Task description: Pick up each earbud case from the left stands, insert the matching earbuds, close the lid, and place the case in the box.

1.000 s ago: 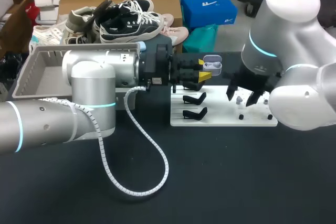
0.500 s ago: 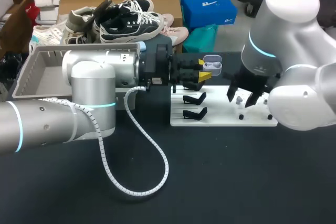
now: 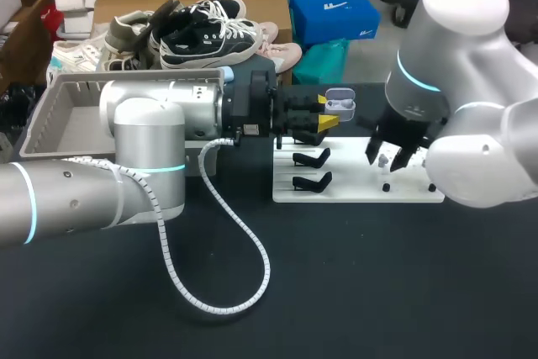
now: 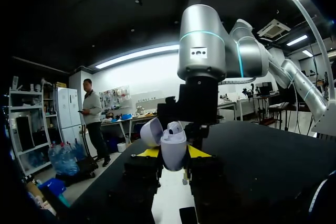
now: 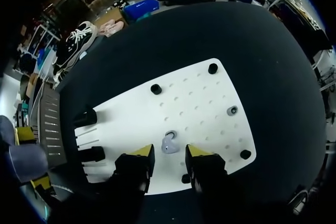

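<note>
My left gripper point(image 4: 170, 155) is shut on a white earbud case point(image 4: 173, 149), held upright with its lid point(image 4: 150, 131) open and one earbud point(image 4: 174, 127) showing inside. In the head view the case point(image 3: 340, 107) hangs over the far edge of the white board point(image 3: 353, 188), in the left gripper point(image 3: 325, 121). My right gripper point(image 5: 169, 153) hovers low over the board point(image 5: 199, 103). A loose earbud point(image 5: 169, 143) lies between its yellow fingertips point(image 5: 143, 151) with gaps on both sides, so it is open. The right gripper point(image 3: 389, 157) sits over the board's right half.
Three black stands point(image 3: 311, 159) point(image 3: 311, 181) rise from the board's left part. Black pegs point(image 5: 156, 88) point(image 5: 212, 68) point(image 5: 245, 154) and a small grey piece point(image 5: 231, 110) stand on the board. A grey box point(image 3: 50, 124) sits at the far left. A white cable point(image 3: 218, 233) loops over the dark tabletop.
The right gripper's fingers have drawn closer together around the loose earbud, and the gripper shifted slightly. The left arm and its case have not moved.
</note>
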Controlling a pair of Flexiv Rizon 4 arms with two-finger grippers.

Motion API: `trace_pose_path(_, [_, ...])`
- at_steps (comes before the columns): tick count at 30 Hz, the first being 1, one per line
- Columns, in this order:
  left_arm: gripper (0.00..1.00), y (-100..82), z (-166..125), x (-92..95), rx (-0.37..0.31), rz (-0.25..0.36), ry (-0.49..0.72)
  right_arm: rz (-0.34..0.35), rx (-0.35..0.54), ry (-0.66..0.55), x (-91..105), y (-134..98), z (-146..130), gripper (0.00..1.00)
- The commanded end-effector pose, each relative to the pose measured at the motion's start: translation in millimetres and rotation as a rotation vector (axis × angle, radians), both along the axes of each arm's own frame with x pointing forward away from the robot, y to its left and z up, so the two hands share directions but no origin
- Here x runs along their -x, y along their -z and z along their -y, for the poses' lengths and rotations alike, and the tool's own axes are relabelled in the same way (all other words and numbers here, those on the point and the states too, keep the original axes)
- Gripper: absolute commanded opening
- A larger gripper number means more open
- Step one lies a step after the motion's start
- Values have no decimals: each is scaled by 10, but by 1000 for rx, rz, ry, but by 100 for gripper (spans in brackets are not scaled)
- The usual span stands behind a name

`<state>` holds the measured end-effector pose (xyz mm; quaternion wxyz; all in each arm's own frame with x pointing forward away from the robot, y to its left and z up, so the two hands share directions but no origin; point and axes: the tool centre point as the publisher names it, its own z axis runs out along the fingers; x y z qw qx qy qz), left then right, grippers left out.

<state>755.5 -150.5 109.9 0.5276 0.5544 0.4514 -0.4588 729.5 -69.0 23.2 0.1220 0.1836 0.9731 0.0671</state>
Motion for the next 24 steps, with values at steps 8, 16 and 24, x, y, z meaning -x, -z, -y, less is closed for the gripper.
trace_pose_path(8, [0,5,0,-1,1,1,-1,-6,7,13,-40,29,10,31])
trace_pose_path(16, [0,5,0,-1,1,1,-1,-6,8,18,-52,38,1,18])
trace_pose_path(24, [0,5,0,-1,1,1,-1,-6,7,20,-56,37,8,1])
